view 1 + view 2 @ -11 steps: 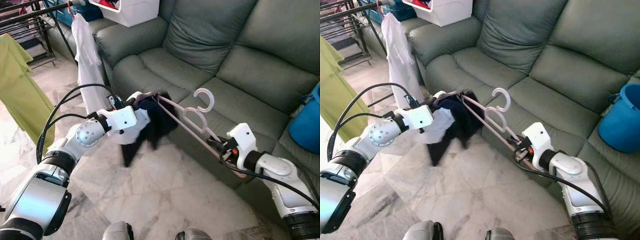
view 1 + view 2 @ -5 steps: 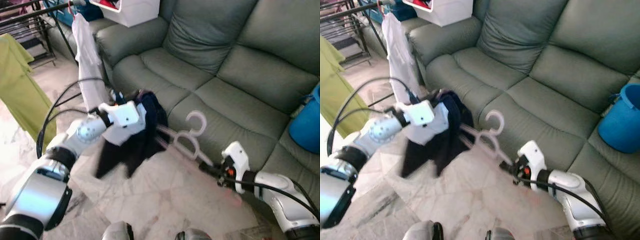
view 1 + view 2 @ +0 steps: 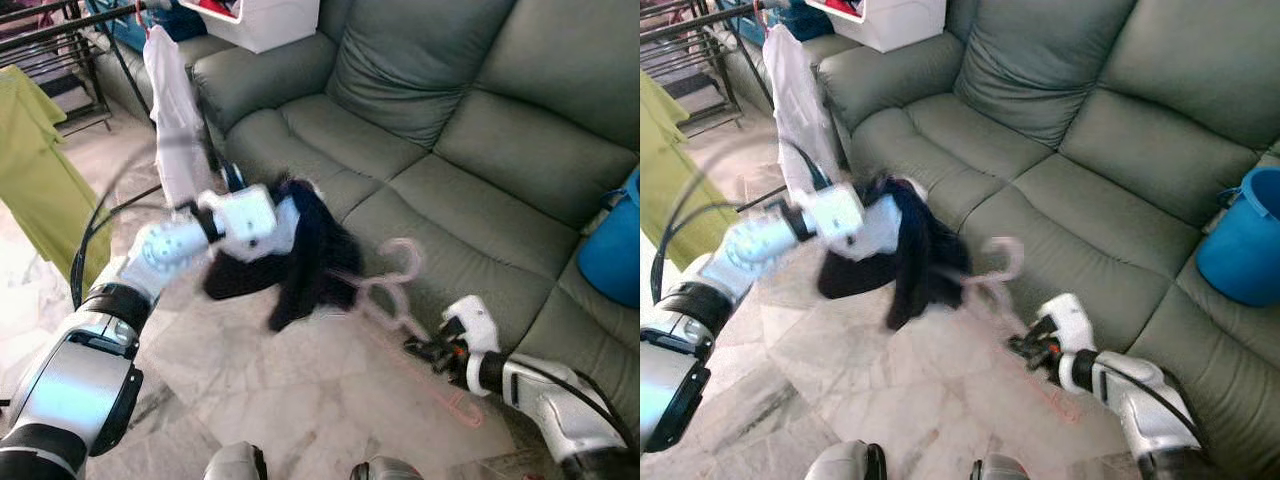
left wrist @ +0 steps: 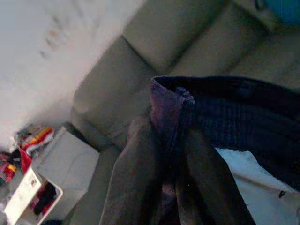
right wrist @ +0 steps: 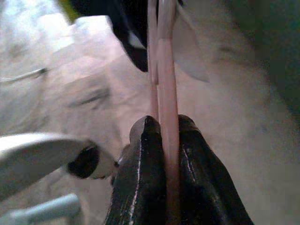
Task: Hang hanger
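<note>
Right gripper (image 3: 425,350): lower right of the left eye view, low over the floor in front of the sofa; in the right wrist view its 2 black fingers (image 5: 140,187) are pressed onto the pink bars, so it is holding the hanger.
Hanger (image 3: 395,290): pink plastic, blurred, in the centre right of the left eye view; its hook curls upward against the sofa's front edge, and its far end runs into the dark garment. The right wrist view shows 2 thin pink bars side by side between the fingers, so there may be 2 hangers; I cannot tell for sure.
Left gripper (image 4: 168,154): centre left of the head views, raised in front of the sofa arm; in the left wrist view its fingers are closed on a purple-edged fold of the dark garment.
Dark garment (image 3: 310,255): navy, with a white piece beside it, bunched and hanging from the left gripper, middle of the frame, blurred.
Sofa (image 3: 430,120): grey-green, across the upper right.
Blue bucket (image 3: 612,250): right edge, on the sofa seat.
White box (image 3: 265,20): top centre, on the sofa arm.
White shirt (image 3: 175,110): hanging at upper left on a drying rack (image 3: 60,30).
Yellow-green garment (image 3: 40,180): left edge.
Floor (image 3: 300,400): pale marble tiles.
</note>
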{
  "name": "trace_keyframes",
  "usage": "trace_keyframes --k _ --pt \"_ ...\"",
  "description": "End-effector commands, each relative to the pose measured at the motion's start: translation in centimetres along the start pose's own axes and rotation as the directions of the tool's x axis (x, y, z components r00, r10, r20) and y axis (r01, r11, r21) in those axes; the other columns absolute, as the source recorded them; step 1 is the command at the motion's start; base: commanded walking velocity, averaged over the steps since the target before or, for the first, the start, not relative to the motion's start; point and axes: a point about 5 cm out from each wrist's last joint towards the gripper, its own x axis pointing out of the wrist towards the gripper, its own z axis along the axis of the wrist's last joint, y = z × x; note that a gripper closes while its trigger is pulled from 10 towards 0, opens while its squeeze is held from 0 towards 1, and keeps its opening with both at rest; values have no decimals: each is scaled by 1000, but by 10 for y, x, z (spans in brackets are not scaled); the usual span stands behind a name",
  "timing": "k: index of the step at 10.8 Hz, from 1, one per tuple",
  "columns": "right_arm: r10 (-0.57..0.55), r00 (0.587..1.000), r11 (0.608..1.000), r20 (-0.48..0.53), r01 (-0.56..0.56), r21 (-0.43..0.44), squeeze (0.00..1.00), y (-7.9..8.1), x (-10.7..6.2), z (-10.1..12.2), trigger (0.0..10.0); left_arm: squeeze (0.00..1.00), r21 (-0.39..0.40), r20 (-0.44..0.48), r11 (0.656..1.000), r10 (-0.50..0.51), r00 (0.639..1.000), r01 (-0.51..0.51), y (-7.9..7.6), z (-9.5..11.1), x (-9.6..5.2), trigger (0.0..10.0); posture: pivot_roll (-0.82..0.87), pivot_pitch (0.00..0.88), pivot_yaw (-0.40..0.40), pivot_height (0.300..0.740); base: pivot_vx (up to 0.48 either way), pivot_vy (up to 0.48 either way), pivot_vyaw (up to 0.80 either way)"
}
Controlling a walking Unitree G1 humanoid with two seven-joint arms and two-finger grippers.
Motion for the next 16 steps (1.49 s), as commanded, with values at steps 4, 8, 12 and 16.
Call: trace_keyframes --k 4,8,12,16 --pt "-486 845 851 222 402 337 0 -55 -5 41 10000 0 -159 222 982 137 965 -103 11 49 17 10000 -69 54 -36 740 0 0 0" --pt "-567 655 763 500 189 618 0 -59 -9 126 10000 0 -310 197 943 -63 978 123 -62 55 11 10000 -61 51 -30 740 0 0 0" --pt "-405 515 780 755 -236 579 0 -2 -6 216 10000 0 -332 113 923 -164 980 193 -111 53 11 10000 -65 49 -28 740 0 0 0" --pt "-285 480 943 830 -13 331 0 23 -10 252 10000 0 -327 55 917 -224 973 229 -126 49 5 10000 -61 49 -39 740 0 0 0"
